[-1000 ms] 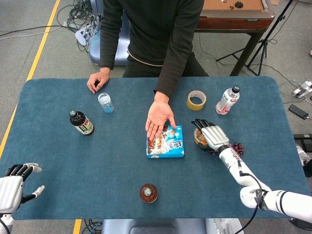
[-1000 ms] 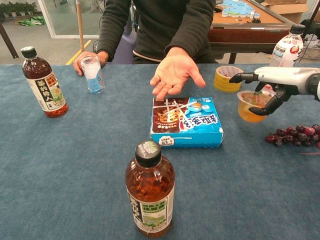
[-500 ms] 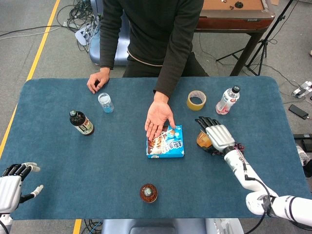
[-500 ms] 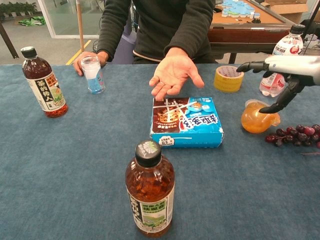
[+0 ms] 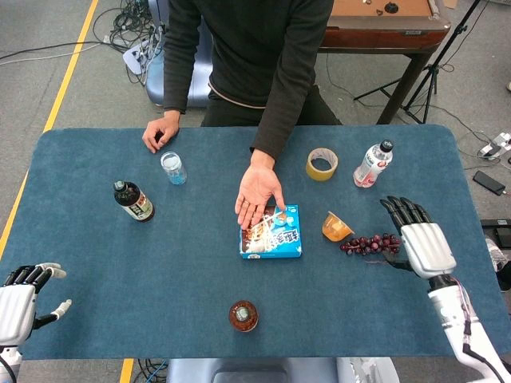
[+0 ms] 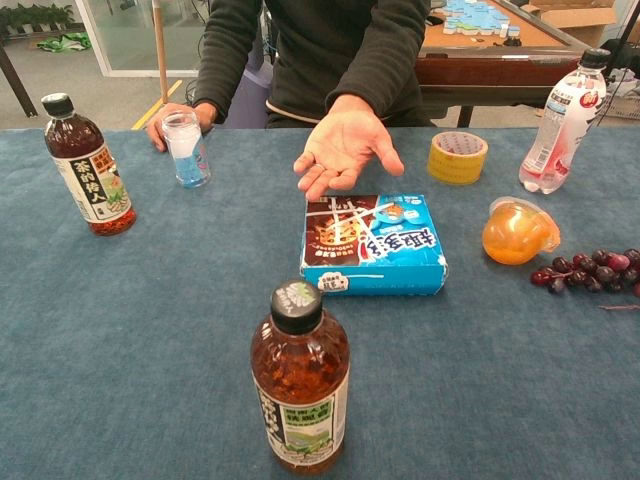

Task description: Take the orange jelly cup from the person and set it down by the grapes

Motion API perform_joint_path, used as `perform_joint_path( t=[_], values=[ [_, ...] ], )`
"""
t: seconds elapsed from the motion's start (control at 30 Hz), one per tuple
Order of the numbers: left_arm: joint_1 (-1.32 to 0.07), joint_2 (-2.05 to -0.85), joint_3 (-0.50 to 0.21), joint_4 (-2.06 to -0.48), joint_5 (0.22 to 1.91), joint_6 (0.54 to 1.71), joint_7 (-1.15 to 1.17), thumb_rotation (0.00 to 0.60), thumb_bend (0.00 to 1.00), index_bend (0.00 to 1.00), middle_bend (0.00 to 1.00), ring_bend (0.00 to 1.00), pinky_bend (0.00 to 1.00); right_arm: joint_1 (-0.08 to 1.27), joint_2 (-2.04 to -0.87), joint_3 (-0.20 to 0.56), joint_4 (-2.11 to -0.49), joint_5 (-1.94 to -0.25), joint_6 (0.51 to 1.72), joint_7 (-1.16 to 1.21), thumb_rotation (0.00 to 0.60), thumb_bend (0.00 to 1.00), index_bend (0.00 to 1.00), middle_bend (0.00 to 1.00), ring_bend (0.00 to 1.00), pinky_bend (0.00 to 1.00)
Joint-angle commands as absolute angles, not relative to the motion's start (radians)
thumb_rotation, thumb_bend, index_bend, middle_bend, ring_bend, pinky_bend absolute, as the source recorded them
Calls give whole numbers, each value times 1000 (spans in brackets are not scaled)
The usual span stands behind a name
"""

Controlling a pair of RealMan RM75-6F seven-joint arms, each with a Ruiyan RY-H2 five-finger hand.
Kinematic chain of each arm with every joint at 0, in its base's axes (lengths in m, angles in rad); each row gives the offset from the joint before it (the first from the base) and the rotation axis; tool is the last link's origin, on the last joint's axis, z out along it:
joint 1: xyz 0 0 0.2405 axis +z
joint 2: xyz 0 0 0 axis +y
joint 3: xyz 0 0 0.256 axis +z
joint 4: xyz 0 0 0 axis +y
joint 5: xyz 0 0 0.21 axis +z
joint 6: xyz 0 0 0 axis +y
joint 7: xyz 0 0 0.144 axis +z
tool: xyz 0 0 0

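From the head view I see my right hand (image 5: 425,247) above the right part of the blue tabletop (image 5: 96,263), fingers (image 5: 399,211) spread apart and holding nothing. It sits just right of the grapes (image 5: 369,243). The orange jelly cup (image 5: 335,227) lies tipped on its side on the tabletop, just left of the grapes and right of the blue snack box (image 5: 271,232). My left hand (image 5: 17,307) hangs at the near left corner, fingers apart and empty. The person's open palm (image 5: 258,195) hovers over the far edge of the box; their other hand (image 5: 160,132) rests on the far side near a small clear water bottle (image 5: 172,167). A dark tea bottle (image 5: 133,201) stands to the left, another tea bottle (image 5: 243,315) near the front edge, a roll of yellow tape (image 5: 322,164) and a white drink bottle (image 5: 372,163) further back on the right.

From the chest view neither of my hands shows. The jelly cup (image 6: 517,231) lies on its side with its lid facing right, close beside the grapes (image 6: 590,268); I cannot tell whether they touch. The snack box (image 6: 372,244) sits in the middle, the near tea bottle (image 6: 300,380) in front of it.
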State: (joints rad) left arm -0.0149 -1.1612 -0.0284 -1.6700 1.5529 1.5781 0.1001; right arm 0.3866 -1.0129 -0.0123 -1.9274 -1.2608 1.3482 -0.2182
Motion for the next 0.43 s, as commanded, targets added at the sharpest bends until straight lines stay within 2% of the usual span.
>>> perform_joint_path(
  t=[0.03,0.27,0.43],
  values=[
    [-18,-1163,-29,-1673,1554,1575,105,600,171,419,338,288,204,279,-1010,-65,-1919,-1354,1462,-177,600,207,0,64,0,114],
    [-22,-1167,-29,-1681,1556,1572,107,600,171,419,338,288,204,154,-1050,-106,-1868,-1451,1583,-131,600,207,0,94,0,114],
    [-24,-1170,-29,-1679,1553,1568,108,600,171,419,338,288,204,116,-1065,-105,-1856,-1481,1603,-124,600,207,0,94,0,114]
  ],
)
